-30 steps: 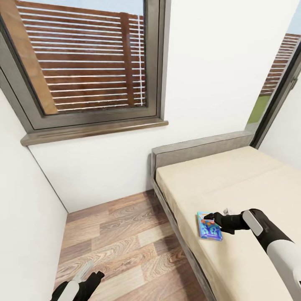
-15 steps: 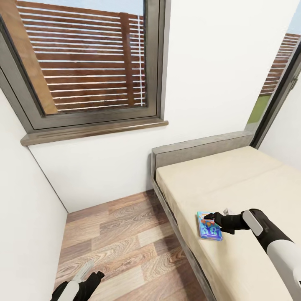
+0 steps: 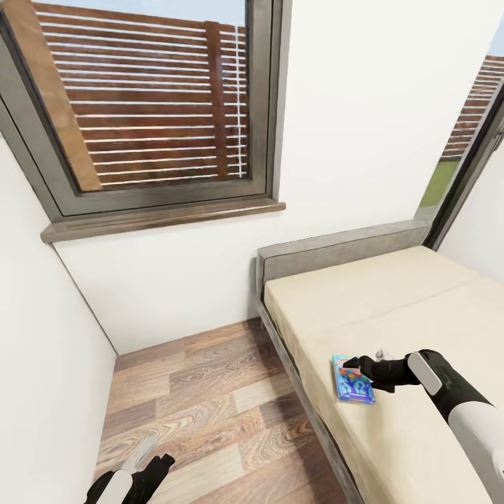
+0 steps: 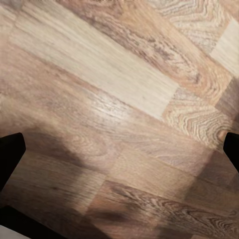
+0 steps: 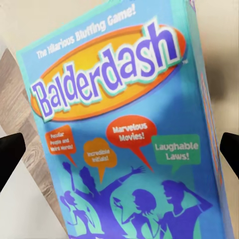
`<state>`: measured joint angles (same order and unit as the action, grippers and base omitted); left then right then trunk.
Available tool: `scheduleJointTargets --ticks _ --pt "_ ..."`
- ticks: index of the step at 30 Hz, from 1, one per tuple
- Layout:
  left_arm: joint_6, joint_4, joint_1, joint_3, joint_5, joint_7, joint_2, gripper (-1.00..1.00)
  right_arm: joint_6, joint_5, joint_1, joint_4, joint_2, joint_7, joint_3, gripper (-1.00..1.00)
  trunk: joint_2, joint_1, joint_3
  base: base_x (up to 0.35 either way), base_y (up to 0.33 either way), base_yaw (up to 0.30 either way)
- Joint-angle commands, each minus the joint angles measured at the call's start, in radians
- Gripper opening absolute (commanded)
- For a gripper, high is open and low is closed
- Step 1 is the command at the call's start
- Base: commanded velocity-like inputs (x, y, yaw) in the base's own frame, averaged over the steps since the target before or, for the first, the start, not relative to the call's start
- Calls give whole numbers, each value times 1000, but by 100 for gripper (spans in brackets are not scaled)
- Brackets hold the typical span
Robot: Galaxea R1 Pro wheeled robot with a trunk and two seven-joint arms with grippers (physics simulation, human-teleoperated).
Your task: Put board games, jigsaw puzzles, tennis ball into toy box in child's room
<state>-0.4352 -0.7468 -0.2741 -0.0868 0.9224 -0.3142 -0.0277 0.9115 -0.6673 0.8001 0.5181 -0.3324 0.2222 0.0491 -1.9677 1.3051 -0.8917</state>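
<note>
A blue board game with a purple "Balderdash" title lies flat on the cream bed near its floor-side edge. My right gripper hovers over the box's far end. In the right wrist view its fingertips stand wide apart at the picture's edges, open, with the box face between them. My left gripper hangs low over the wood floor, open with nothing between its fingers.
The bed's grey headboard stands against the white wall to the right of a large window with a wooden sill. A white wall bounds the floor strip beside the bed. A second window is at the right.
The whole picture has shifted slightly to the right and down, so the camera moved. Both arms and the board game keep their places relative to each other.
</note>
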Motion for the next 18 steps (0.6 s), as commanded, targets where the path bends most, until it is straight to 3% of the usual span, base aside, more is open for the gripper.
scheduleJointTargets --ticks 1,18 --pt "-3 -2 -1 -1 10 -8 0 100 1 -17 -1 -1 16 9 5 100 0 4 -1 0 0 67" --pt "-3 -2 -1 -1 10 -8 0 100 1 -17 -1 -1 16 9 5 100 0 4 -1 0 0 23"
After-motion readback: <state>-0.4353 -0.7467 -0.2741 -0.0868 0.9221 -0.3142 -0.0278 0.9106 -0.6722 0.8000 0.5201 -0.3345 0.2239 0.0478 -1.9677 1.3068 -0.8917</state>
